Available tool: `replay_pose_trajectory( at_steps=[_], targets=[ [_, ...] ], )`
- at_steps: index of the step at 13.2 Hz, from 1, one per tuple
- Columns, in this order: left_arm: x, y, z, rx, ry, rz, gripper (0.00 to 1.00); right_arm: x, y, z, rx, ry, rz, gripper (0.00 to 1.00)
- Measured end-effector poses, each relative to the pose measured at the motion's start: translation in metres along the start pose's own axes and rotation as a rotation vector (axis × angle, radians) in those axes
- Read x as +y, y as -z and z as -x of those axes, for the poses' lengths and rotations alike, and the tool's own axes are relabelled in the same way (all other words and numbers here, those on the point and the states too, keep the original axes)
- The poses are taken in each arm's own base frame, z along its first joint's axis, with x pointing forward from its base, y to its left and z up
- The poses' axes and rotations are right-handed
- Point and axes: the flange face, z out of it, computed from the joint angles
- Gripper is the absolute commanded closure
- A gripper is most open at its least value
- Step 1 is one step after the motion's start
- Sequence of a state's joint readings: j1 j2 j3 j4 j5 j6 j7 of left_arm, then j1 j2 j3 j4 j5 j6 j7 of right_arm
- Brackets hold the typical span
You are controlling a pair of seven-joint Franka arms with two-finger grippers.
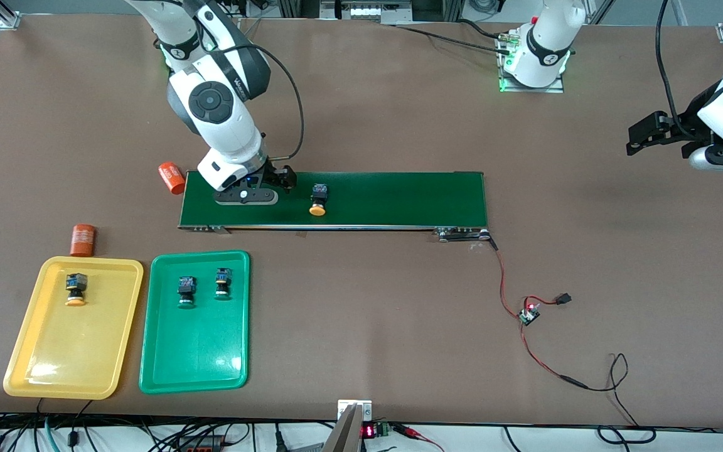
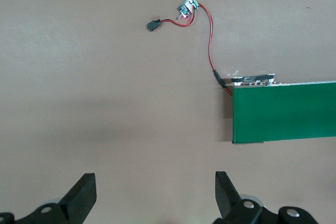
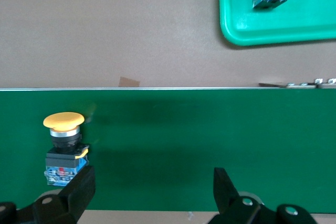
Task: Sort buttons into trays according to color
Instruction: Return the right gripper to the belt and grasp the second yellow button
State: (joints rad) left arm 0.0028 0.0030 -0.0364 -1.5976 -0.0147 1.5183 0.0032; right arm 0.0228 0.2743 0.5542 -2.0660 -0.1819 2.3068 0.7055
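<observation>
- Here my right hand (image 1: 273, 188) hangs low over the conveyor belt (image 1: 399, 198), fingers spread, just beside the last unsorted orange-capped button (image 1: 318, 200) lying on the belt — placed, I judge, to pick it.
- One orange-capped button (image 1: 75, 289) lies in the yellow tray (image 1: 29, 370); two green-capped buttons (image 1: 186, 292) lie in the green tray (image 1: 198, 370), colours matched.
- My left hand (image 1: 644, 135) waits, spread, over bare counter (image 1: 368, 326) at its own end.
</observation>
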Motion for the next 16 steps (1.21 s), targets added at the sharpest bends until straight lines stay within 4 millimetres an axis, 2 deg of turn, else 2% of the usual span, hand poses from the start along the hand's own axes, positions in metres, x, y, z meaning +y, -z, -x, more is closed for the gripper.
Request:
replay_pose_trajectory(
  at_steps=[3,7,13,16],
  targets=[
    [0.000,0.000,0.000,0.000,0.000,0.000,0.00,-0.011,-0.012,0.006,-0.007,-0.077,0.000,0.00],
    [0.000,0.000,0.000,0.000,0.000,0.000,0.00,-0.029,-0.029,0.019,-0.014,-0.053,0.015,0.00],
    [0.000,0.000,0.000,0.000,0.000,0.000,0.00,-0.039,-0.037,0.024,-0.018,-0.038,0.006,0.00],
    [0.000,0.000,0.000,0.000,0.000,0.000,0.00,-0.042,-0.051,0.026,-0.029,-0.033,-0.006,0.00]
  ],
)
